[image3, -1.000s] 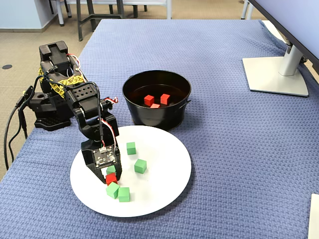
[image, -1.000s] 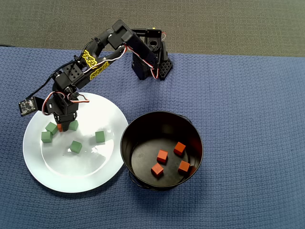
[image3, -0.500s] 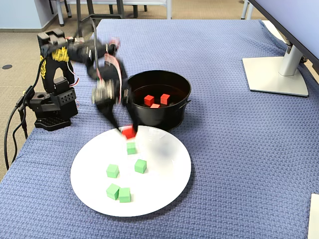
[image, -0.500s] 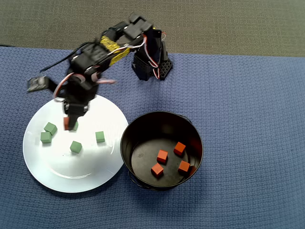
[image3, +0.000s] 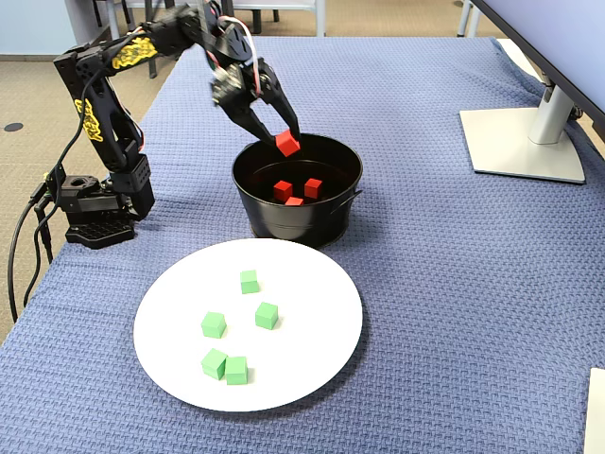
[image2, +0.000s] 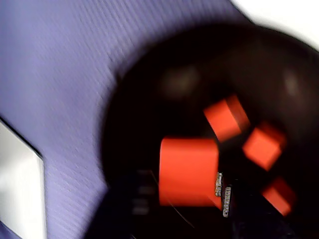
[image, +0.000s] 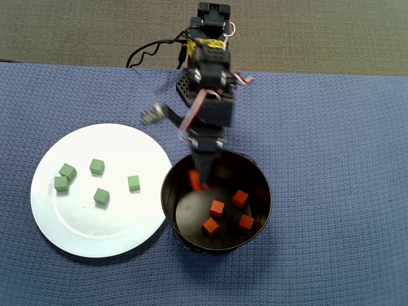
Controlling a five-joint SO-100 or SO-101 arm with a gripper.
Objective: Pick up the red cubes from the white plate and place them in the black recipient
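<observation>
Orange-red matte cube (image3: 287,144) is pinched in the black pincer (image3: 285,142) right above the glossy black round pot (image3: 333,219); four more cubes (image: 217,208) inside.

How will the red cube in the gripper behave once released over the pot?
The red cube looks small, rigid and light, so it should drop straight. Flat faces mean it will probably tumble briefly, not roll. The pot has tall walls, so it likely stays in beside the other cubes.

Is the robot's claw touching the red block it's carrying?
Touching. The fixed view shows the gripper pinching the red cube above the black pot.
</observation>
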